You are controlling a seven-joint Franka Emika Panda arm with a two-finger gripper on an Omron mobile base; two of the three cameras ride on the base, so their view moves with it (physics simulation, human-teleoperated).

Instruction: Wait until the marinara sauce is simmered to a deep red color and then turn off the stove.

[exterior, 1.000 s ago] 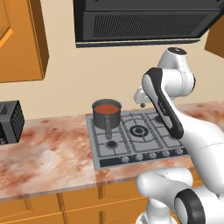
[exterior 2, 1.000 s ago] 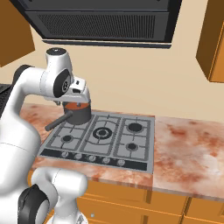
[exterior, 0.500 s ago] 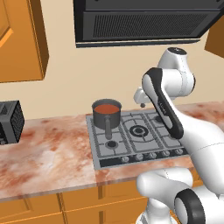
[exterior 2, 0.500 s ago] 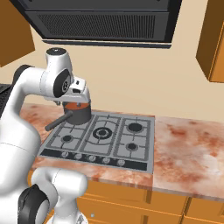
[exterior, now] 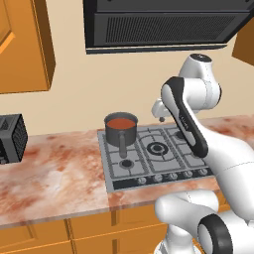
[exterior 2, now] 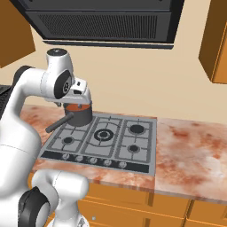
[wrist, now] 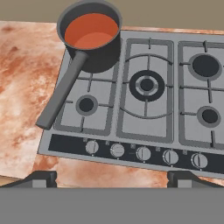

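Left base view gives you the flat grey metal gas stove (exterior: pixel 161 155) with black grates set into the mottled reddish stone counter (exterior: pixel 54 173), and on its back left burner the small dark grey saucepan (exterior: pixel 120 130) holding the smooth orange-red marinara sauce (exterior: pixel 121 122), its straight handle pointing toward the front edge. You see the white arm arching up over the right half of the cooktop, with the two-finger gripper (exterior: pixel 161 115) hanging in the air just right of the pan and touching nothing; the black range hood (exterior: pixel 163 25) sits above, orange wooden cabinets (exterior: pixel 22 44) flank it, and a black toaster-like box (exterior: pixel 11 138) stands at the far left of the counter. Right base view shows you the same pan from the other side, partly behind the gripper (exterior 2: pixel 80 95), with a sliver of sauce at its rim and the handle angled down to the left. Hand view looks down on the cooktop: the sauce disc lies at upper left, still more orange-red than deep red, and the row of five small round knobs (wrist: pixel 143 153) runs along the front strip. The two dark finger tips (wrist: pixel 41 177) stand wide apart at the bottom corners, so your gripper is fully released and holds nothing.
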